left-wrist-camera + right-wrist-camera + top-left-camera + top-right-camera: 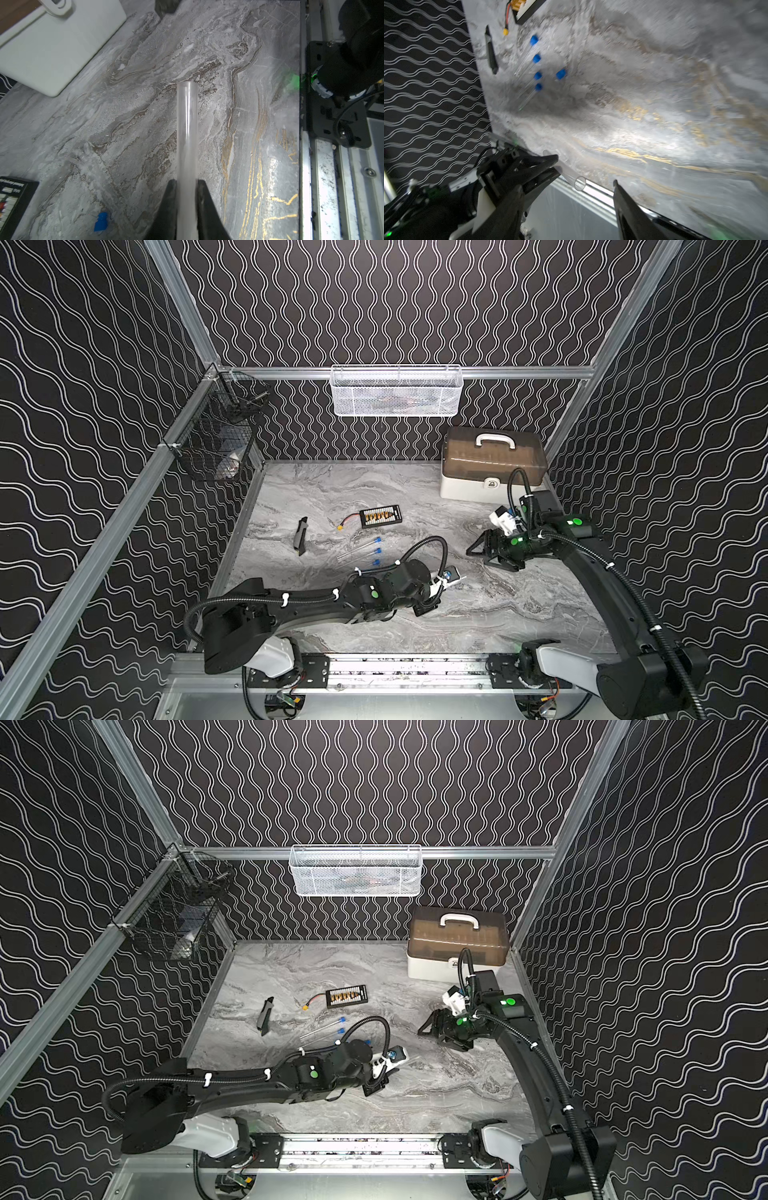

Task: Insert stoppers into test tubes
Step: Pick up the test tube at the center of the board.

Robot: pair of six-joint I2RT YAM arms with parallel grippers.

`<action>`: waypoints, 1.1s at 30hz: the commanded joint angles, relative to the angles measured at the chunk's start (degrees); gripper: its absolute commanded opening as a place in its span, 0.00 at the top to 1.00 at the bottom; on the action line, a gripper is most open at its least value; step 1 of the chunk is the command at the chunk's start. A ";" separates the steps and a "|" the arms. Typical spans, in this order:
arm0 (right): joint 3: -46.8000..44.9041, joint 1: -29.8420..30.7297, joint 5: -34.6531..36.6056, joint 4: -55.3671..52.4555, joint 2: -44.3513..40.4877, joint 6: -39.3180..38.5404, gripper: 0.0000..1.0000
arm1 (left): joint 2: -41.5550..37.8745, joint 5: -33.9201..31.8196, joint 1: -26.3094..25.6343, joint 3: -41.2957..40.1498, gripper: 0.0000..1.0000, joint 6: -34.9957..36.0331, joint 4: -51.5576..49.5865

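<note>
Pinched tight between the left gripper's (187, 187) closed jaws, a bare test tube (187, 116) juts straight out ahead of it, mouth open toward the right gripper (490, 560), which stands wide and empty, close by. One loose stopper (101, 221) lies on the table (249, 62) near the left gripper. Best take it by the cap, stem leading, and push along the tube's axis.

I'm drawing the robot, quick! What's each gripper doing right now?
Left gripper: shut on a test tube.
Right gripper: open, holding nothing.
</note>
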 commanded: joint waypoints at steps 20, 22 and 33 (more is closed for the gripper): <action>-5.00 3.25 -13.81 4.85 4.80 2.66 0.59 | -2.97 6.48 3.41 0.79 0.88 -3.70 4.20; -4.81 3.36 -13.98 5.01 5.11 2.67 0.63 | -3.09 6.40 3.46 0.79 0.87 -3.59 4.11; -4.15 4.75 -14.04 4.06 6.04 1.44 0.75 | -2.52 6.83 3.61 0.77 0.87 -4.49 4.54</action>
